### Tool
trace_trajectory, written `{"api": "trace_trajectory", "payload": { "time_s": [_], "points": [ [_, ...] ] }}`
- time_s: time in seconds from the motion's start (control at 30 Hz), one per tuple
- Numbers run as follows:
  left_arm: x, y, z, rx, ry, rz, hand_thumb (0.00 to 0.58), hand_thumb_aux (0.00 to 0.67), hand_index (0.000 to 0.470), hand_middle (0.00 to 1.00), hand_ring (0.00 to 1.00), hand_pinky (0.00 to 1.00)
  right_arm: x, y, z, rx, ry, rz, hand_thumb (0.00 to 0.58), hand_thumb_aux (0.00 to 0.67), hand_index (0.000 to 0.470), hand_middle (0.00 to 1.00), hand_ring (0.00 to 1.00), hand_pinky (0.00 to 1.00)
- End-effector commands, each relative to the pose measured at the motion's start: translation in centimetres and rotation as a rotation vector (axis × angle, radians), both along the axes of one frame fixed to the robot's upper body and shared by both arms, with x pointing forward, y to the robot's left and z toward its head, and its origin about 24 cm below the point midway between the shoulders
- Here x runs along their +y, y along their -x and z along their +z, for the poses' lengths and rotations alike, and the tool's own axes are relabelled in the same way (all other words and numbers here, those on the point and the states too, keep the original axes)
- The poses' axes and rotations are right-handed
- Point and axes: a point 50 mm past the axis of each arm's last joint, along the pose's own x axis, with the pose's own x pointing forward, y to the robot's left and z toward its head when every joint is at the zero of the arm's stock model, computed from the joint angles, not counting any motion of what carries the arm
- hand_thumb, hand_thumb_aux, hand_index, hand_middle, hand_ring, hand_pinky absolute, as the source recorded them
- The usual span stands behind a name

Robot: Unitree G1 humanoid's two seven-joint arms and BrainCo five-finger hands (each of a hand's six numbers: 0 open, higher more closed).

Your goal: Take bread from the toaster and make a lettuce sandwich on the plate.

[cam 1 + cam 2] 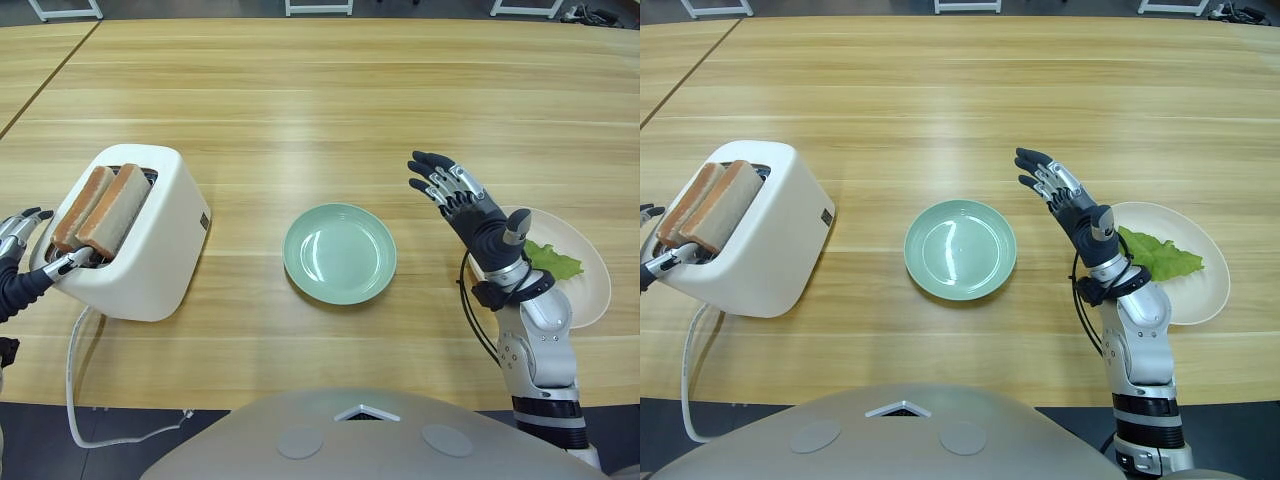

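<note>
A white toaster (160,240) stands at the left of the wooden table with two slices of bread (100,208) sticking up from its slots. My left hand (22,255) is at the toaster's near-left side, fingers spread, touching its edge. A green plate (340,252) sits empty in the middle. At the right, a white plate (1200,290) holds a lettuce leaf (1160,255). My right hand (455,195) hovers open above the table between the two plates, fingers spread, holding nothing.
The toaster's white cord (75,390) trails off the table's front edge at the left. The far half of the table (320,80) is bare wood. Chair or table legs (318,8) stand beyond the far edge.
</note>
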Motion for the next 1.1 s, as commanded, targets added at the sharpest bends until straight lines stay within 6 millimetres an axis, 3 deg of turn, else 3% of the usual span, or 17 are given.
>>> {"api": "trace_trajectory", "payload": {
  "time_s": [0.03,0.2,0.27,0.33,0.5,0.57,0.8,0.9,0.97,1.0,1.03,1.1],
  "points": [
    [0.1,-0.2,0.2,-0.013,-0.032,-0.003,0.212,0.137,0.096,0.0,0.0,0.0,0.1,-0.1,0.2,-0.003,0.018,0.004,0.0,0.0,0.0,0.0,0.0,0.0],
    [0.2,-0.2,0.6,-0.024,-0.042,0.0,0.248,0.163,0.114,0.0,0.0,0.0,0.1,0.0,0.2,-0.005,0.019,0.003,0.0,0.0,0.0,0.0,0.0,0.0],
    [0.2,-0.1,0.7,-0.027,-0.041,0.001,0.319,0.221,0.155,0.0,0.0,0.0,0.1,-0.1,0.3,-0.005,0.019,0.004,0.0,0.0,0.0,0.0,0.0,0.0],
    [0.2,-0.1,0.7,-0.027,-0.039,-0.001,0.449,0.352,0.247,0.0,0.0,0.0,0.1,-0.1,0.3,-0.005,0.019,0.004,0.0,0.0,0.0,0.0,0.0,0.0],
    [0.1,-0.1,0.5,-0.011,-0.031,-0.006,0.531,0.476,0.334,0.0,0.0,0.0,0.1,-0.1,0.3,-0.006,0.02,0.005,0.0,0.0,0.0,0.0,0.0,0.0],
    [0.1,-0.1,0.3,0.001,-0.025,-0.008,0.569,0.578,0.405,0.0,0.0,0.0,0.2,-0.1,0.3,-0.006,0.02,0.006,0.0,0.0,0.0,0.0,0.0,0.0],
    [-0.6,-0.5,1.2,-0.085,0.006,-0.051,0.511,0.439,0.308,0.0,0.0,0.0,0.2,-0.1,0.4,-0.007,0.021,0.006,0.0,0.0,0.0,0.0,0.0,0.0],
    [-0.9,-0.6,1.4,-0.116,0.021,-0.069,0.498,0.418,0.293,0.0,0.0,0.0,0.2,-0.1,0.4,-0.007,0.022,0.006,0.0,0.0,0.0,0.0,0.0,0.0],
    [-1.1,-0.7,1.5,-0.134,0.034,-0.08,0.517,0.449,0.315,0.0,0.0,0.0,0.2,-0.1,0.4,-0.008,0.023,0.006,0.0,0.0,0.0,0.0,0.0,0.0],
    [-1.1,-0.8,1.5,-0.146,0.04,-0.085,0.558,0.539,0.378,0.0,0.0,0.0,0.2,-0.1,0.4,-0.008,0.024,0.007,0.0,0.0,0.0,0.0,0.0,0.0],
    [-1.2,-0.9,1.6,-0.156,0.045,-0.09,0.58,0.67,0.47,0.0,0.0,0.0,0.2,-0.1,0.4,-0.008,0.024,0.007,0.0,0.0,0.0,0.0,0.0,0.0],
    [-1.2,-1.0,1.9,-0.189,0.059,-0.102,0.58,0.67,0.47,0.0,0.0,0.0,0.2,-0.1,0.4,-0.009,0.025,0.007,0.0,0.0,0.0,0.0,0.0,0.0]
  ]
}}
